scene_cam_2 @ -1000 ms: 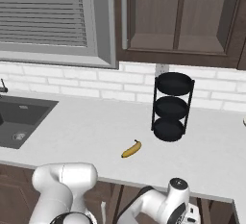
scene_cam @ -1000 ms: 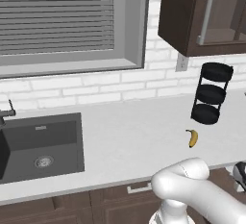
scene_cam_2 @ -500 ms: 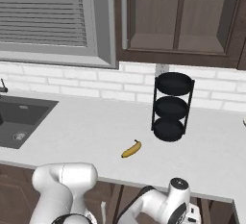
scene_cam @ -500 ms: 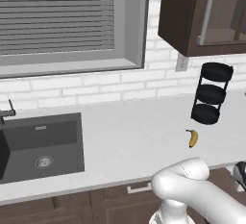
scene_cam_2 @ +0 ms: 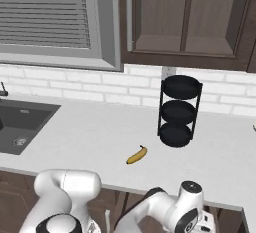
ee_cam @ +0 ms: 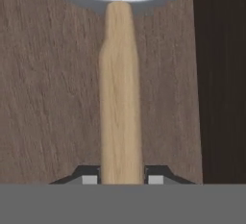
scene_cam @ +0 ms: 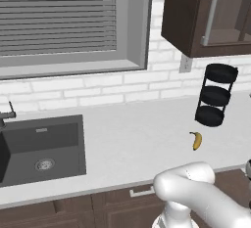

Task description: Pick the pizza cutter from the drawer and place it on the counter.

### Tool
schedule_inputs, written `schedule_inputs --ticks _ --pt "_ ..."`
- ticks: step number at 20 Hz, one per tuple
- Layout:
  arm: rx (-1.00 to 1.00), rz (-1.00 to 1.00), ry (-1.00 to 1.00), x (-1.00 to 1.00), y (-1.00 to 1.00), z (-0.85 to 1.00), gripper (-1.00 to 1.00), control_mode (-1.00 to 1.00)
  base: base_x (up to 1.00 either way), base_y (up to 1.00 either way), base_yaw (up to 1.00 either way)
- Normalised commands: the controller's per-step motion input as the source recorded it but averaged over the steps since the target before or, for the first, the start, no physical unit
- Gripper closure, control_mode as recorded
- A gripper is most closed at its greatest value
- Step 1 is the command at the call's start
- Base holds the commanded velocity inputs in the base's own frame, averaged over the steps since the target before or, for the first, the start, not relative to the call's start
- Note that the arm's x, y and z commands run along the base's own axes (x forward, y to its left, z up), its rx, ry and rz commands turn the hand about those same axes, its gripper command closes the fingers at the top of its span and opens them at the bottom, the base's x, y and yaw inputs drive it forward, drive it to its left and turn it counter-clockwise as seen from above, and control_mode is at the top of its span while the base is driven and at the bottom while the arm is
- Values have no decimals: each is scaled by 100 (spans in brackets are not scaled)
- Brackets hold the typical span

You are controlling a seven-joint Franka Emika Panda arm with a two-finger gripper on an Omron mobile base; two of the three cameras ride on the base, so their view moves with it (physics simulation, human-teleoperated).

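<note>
The counter [scene_cam: 127, 139] ran wide and pale under the brick wall [scene_cam: 98, 92] and the window with its shut blinds [scene_cam: 59, 16], and a dark sink [scene_cam: 41, 146] sat sunk into its left end, with a faucet [scene_cam: 7, 114] at the back edge. Dark wall cabinets [scene_cam_2: 190, 17] hung above the right part of the counter, one with a long metal handle [scene_cam_2: 129, 14]. Below the counter edge ran brown cabinet fronts with a small pull [scene_cam: 142, 192]. The arm [scene_cam: 196, 197] bent down in front of the counter, its wrist reaching below the counter edge in the right base view. A black three-tier rack [scene_cam_2: 178, 111] stood near the wall, and a banana [scene_cam_2: 137, 155] lay on the counter just in front and to the left of it, apart from it. In the hand view the pizza cutter [ee_cam: 120, 98] lay on the brown wooden floor of the drawer [ee_cam: 48, 98], its pale wooden handle running straight up to a white wheel at the top edge. The gripper [ee_cam: 120, 180] straddled the near end of the handle, one fingertip [ee_cam: 89, 180] just at each side of it; whether they pressed on the wood I could not tell.
</note>
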Motion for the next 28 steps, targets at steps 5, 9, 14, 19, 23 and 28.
schedule_inputs --ticks 5,9,14,19,23,28 --pt "-5 0 2 -68 -3 27 100 -100 0 0 0" --pt "-6 0 6 -43 0 46 100 -100 0 0 0" --pt "-2 0 7 -32 0 59 100 -100 0 0 0" --pt "-1 0 4 -20 0 62 100 -100 0 0 0" --pt "0 0 0 0 12 67 100 -100 0 0 0" --pt "0 0 0 8 20 75 100 -100 0 0 0"
